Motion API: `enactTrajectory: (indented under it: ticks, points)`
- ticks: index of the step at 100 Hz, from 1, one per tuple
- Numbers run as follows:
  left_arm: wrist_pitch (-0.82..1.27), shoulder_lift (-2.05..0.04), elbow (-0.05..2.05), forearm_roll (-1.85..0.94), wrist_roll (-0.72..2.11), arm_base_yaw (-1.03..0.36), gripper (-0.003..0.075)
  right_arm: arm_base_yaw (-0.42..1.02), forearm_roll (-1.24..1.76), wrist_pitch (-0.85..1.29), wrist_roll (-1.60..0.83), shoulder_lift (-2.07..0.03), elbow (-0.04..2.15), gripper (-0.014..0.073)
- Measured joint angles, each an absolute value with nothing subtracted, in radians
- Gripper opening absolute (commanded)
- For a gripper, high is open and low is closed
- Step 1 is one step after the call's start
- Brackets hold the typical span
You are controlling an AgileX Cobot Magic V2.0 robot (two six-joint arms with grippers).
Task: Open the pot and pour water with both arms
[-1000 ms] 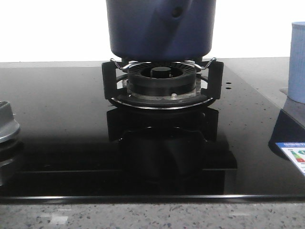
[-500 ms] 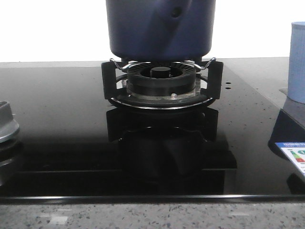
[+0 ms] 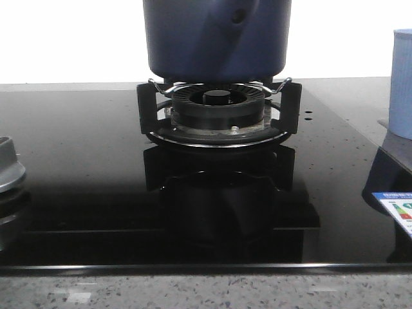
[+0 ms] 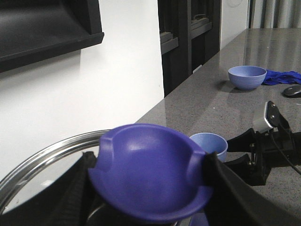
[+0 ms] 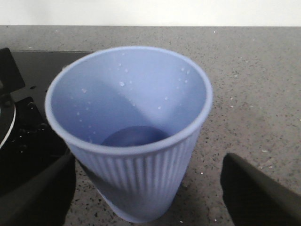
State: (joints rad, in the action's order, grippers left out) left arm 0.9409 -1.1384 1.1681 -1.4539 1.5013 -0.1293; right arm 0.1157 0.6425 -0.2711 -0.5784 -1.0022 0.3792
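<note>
A glossy black glass cooktop [image 3: 77, 193] fills the front view, set into a grey speckled stone counter [image 3: 193, 291] with a bright white wall behind. At the far left edge of the cooktop sits part of a grey metal burner cap [image 3: 9, 168]. In the middle stands a black burner [image 3: 217, 112] ringed by a black pan support [image 3: 147, 106], and the pot [image 3: 216, 38], dark navy blue and straight-sided, rests on that support with its drop-shaped handle bracket facing the camera. At the right edge a pale-blue ribbed cup [image 3: 402, 84] stands on the counter just beside the cooktop, and a coloured energy label [image 3: 399, 212] lies on the glass near the front right corner.

In the left wrist view the left gripper [image 4: 148, 188] has its dark fingers pressed against either side of the purple-blue lid knob [image 4: 150, 172], grasping it; the lid's steel rim [image 4: 42, 153] curves beneath. A blue bowl [image 4: 247, 76] sits well apart on the counter.

In the right wrist view the right gripper [image 5: 146, 188] stands spread wide, its fingers [image 5: 256, 193] on either side of the cup and clear of its wall.
</note>
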Motion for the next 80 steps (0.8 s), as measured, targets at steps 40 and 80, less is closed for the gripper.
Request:
enactTrajectory:
  ticks: [40, 80]
  points:
    - [0.941, -1.138, 1.168, -1.454, 1.499, -0.129, 0.0274, 0.177, 0.596, -0.428, -0.527, -1.132, 0.401, 0.0566]
    - [0.941, -1.138, 1.168, -1.454, 1.499, -0.129, 0.0274, 0.179, 0.505, -0.534, -0.369, -1.229, 0.401, 0.0344]
